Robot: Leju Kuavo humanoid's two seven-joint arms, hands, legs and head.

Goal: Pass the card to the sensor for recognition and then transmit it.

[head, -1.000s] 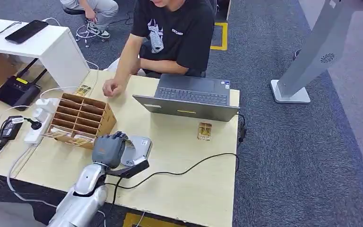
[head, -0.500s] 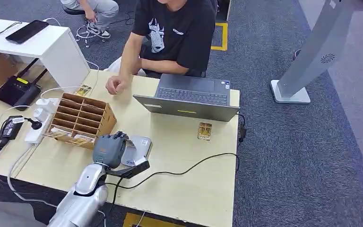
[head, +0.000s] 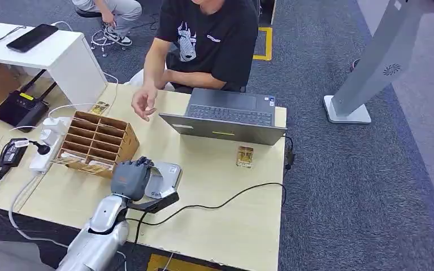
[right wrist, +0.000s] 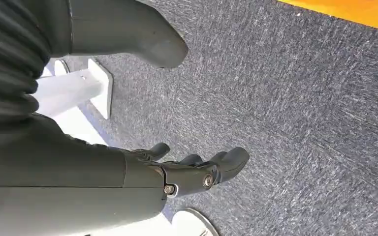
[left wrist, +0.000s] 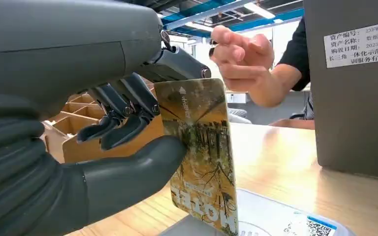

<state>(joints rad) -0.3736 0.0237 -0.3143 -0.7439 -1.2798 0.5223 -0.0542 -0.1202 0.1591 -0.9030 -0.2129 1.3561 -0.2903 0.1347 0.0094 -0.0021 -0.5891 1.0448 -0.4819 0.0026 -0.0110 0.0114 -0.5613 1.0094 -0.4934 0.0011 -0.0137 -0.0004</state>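
Observation:
My left hand (head: 129, 178) hovers over the grey card sensor (head: 165, 179) near the table's front edge. In the left wrist view that hand (left wrist: 78, 123) pinches a yellow printed card (left wrist: 202, 157) between thumb and fingers, upright, its lower edge just above the sensor's pad (left wrist: 270, 221). A person's hand (head: 144, 101) is raised over the table behind the wooden card box (head: 96, 141), and is also close in the left wrist view (left wrist: 241, 61). My right hand (right wrist: 197, 172) hangs above grey carpet, fingers apart, holding nothing.
An open laptop (head: 226, 116) stands at the table's far side, with another card (head: 244, 156) lying in front of it. A black cable (head: 226, 200) runs across the table in front of the sensor. A power strip (head: 48, 141) and plugs lie at the left.
The person's hand has lifted off the table and moved toward the laptop. My left hand stays over the sensor with the card.

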